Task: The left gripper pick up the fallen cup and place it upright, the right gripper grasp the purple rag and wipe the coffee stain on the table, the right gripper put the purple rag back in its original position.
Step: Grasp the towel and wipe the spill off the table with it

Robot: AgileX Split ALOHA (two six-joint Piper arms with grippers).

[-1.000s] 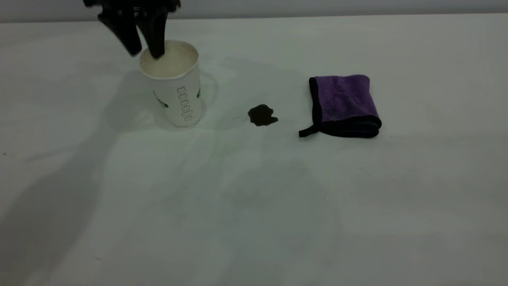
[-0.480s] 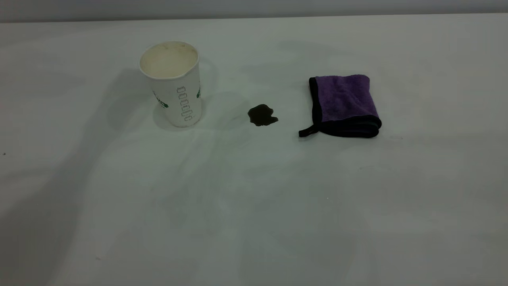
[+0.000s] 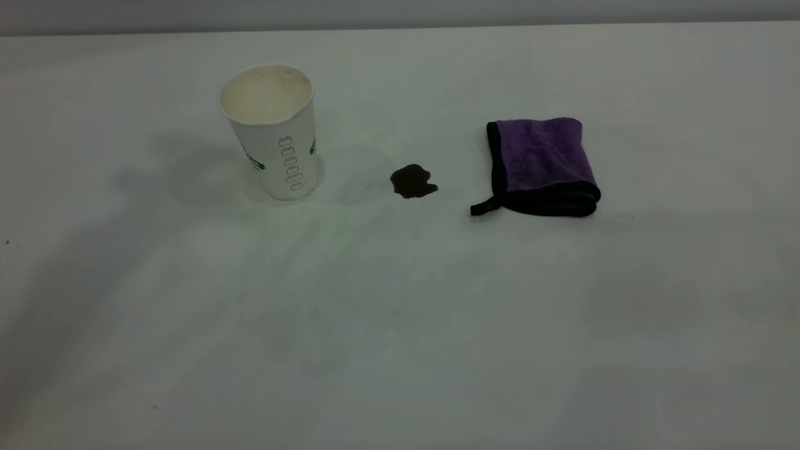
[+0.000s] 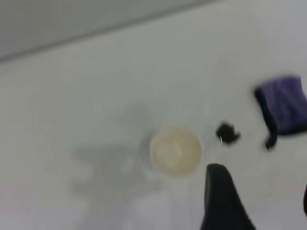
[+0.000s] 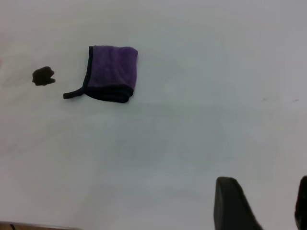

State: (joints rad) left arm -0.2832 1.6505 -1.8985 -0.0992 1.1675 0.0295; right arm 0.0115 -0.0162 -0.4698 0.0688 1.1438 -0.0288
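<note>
The cup (image 3: 272, 134) stands upright on the table (image 3: 400, 325) at the left; the left wrist view shows its cream inside (image 4: 175, 150) from above. The coffee stain (image 3: 413, 181) lies between the cup and the purple rag (image 3: 542, 165), which lies folded at the right, loop tail toward the stain. My left gripper (image 4: 261, 191) is open and empty, high above the table beside the cup. My right gripper (image 5: 261, 199) is open and empty, high above bare table well away from the rag (image 5: 110, 73) and the stain (image 5: 43, 76). Neither gripper shows in the exterior view.
The table's far edge (image 3: 400, 28) meets a grey wall behind the cup. A table edge (image 5: 33, 226) shows in a corner of the right wrist view.
A second ago my left gripper was at the cup's rim, fingers either side of it. It has let go and risen out of the exterior view. The cup stays upright.
</note>
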